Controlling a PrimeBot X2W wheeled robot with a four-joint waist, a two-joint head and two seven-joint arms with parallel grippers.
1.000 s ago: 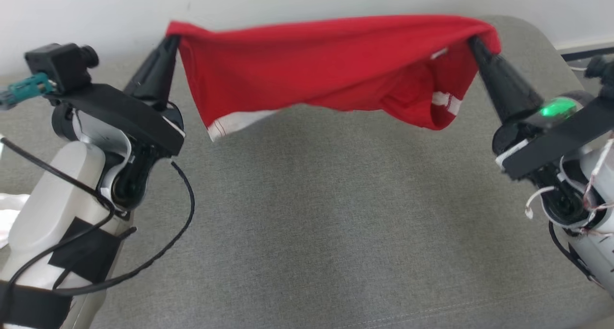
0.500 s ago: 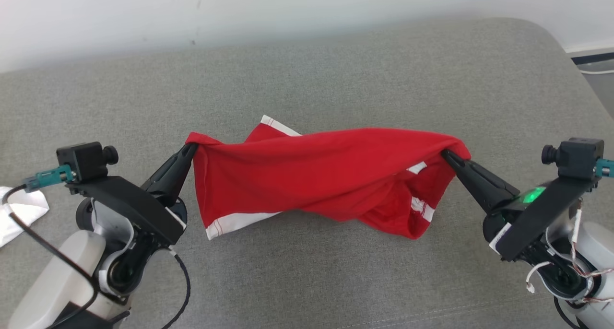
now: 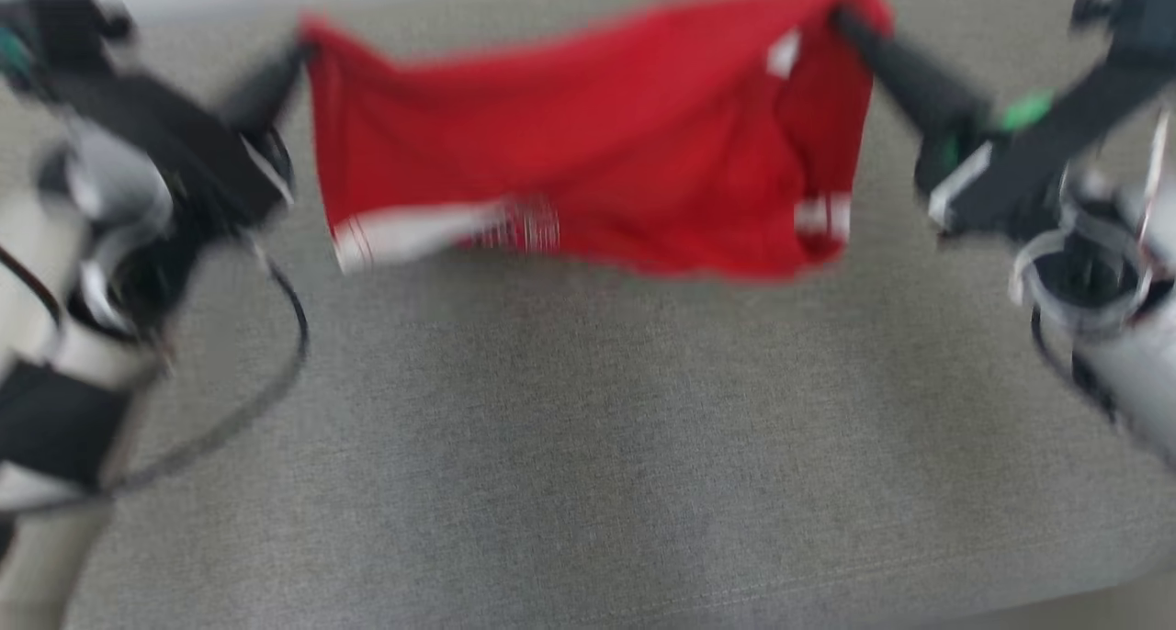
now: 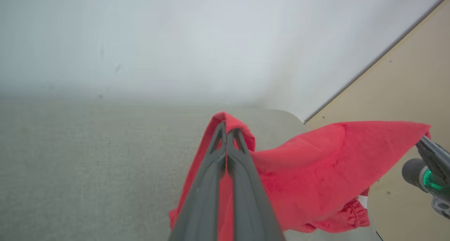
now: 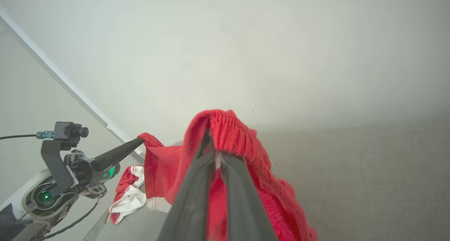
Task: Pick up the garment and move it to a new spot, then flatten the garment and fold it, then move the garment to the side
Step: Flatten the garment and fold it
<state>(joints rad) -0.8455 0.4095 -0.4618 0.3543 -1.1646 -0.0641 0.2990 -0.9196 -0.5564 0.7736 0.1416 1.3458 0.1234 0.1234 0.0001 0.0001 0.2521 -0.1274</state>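
Since half a second ago my head camera has swung, blurring the view. The soft red garment (image 3: pixel 588 143), white-hemmed, stays stretched above the grey woven cushion (image 3: pixel 588 428), with left gripper (image 3: pixel 299 56) and right gripper (image 3: pixel 841 19) each pinching an upper corner.

1. Head view, badly blurred, looks down, probably steeply, onto the grey cushion (image 3: pixel 588 428)
2. Each wrist view looks closely along its own fingers (image 4: pixel 207 184) toward the white wall (image 4: pixel 175 40)
3. All three share the red garment (image 3: pixel 588 134)
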